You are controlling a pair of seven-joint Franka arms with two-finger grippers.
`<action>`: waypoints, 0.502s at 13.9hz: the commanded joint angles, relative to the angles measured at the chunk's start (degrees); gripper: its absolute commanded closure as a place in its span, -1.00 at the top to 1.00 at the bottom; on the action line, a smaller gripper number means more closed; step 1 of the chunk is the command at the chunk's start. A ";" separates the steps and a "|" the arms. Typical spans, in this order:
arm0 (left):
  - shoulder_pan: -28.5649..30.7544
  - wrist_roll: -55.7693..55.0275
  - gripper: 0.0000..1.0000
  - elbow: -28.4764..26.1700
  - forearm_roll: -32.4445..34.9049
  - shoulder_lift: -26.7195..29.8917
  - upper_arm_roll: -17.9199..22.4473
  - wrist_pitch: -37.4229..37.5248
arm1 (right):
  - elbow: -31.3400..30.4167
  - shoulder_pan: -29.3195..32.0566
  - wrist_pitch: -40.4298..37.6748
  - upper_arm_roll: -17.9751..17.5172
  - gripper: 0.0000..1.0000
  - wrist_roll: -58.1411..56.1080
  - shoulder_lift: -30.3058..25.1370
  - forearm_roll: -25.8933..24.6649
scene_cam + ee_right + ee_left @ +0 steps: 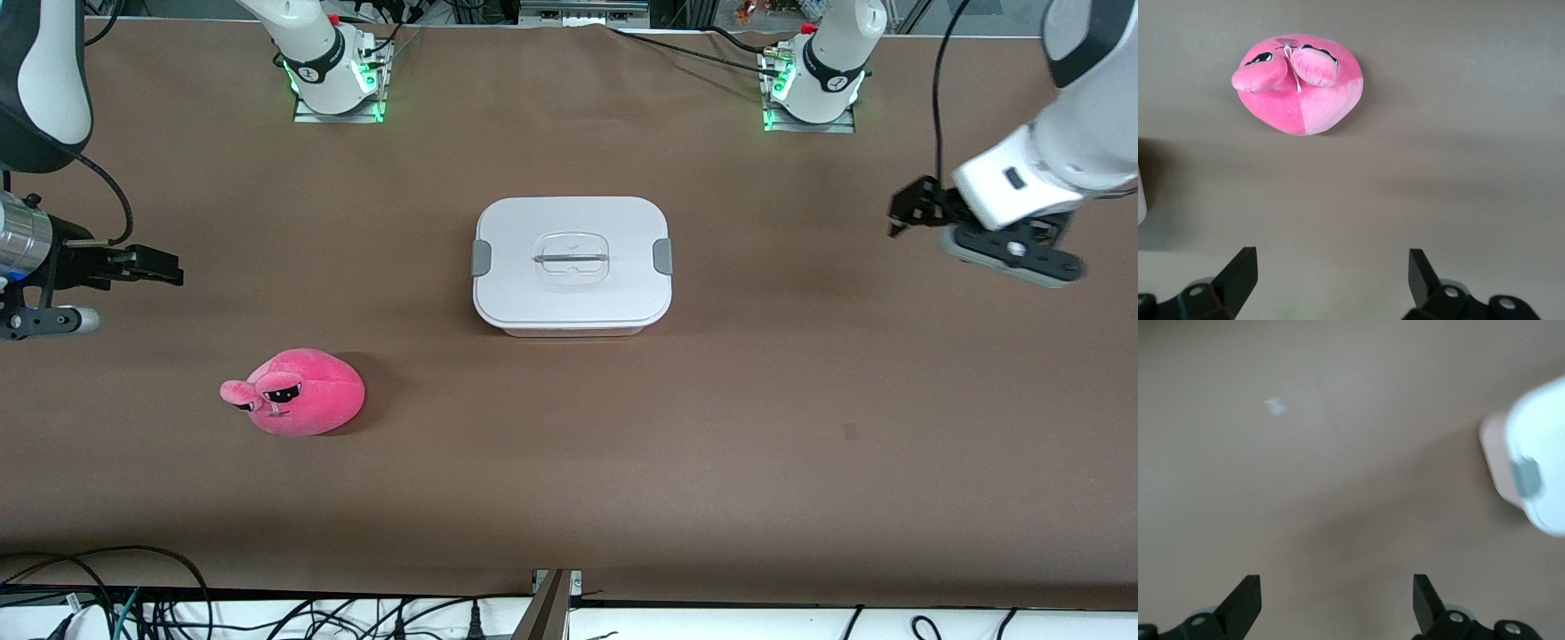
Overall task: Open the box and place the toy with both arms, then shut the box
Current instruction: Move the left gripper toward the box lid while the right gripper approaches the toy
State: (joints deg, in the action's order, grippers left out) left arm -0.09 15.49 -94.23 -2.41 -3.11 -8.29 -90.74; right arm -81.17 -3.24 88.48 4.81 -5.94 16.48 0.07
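Box [572,265] sits closed mid-table. Toy [296,392] lies nearer the camera, toward the right arm's end. Left gripper [909,212] and right gripper [151,265] hover spread, empty, over bare table.

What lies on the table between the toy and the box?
Nothing: the front view shows only bare table between the toy and the box.
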 commanded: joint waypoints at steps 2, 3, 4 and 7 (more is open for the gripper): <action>-1.31 6.57 1.00 1.85 -3.91 -4.35 -3.91 2.59 | 0.23 0.08 -0.67 0.12 1.00 -0.47 2.32 0.46; -1.40 6.48 1.00 1.94 -4.52 -5.15 -6.11 2.32 | 0.14 -0.01 -0.59 0.12 1.00 -0.73 2.68 0.81; -1.49 6.31 1.00 1.94 -4.62 -6.37 -8.65 1.02 | 0.23 -0.10 -0.15 0.03 1.00 -0.74 3.29 0.81; -2.36 6.39 1.00 2.38 -5.93 -11.29 -16.65 -5.74 | -0.03 -0.54 1.51 -0.32 1.00 -0.65 6.01 0.99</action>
State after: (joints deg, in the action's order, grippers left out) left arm -1.94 20.54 -94.17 -6.40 -10.51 -21.19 -94.21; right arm -81.39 -3.50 88.83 4.59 -5.98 20.91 0.18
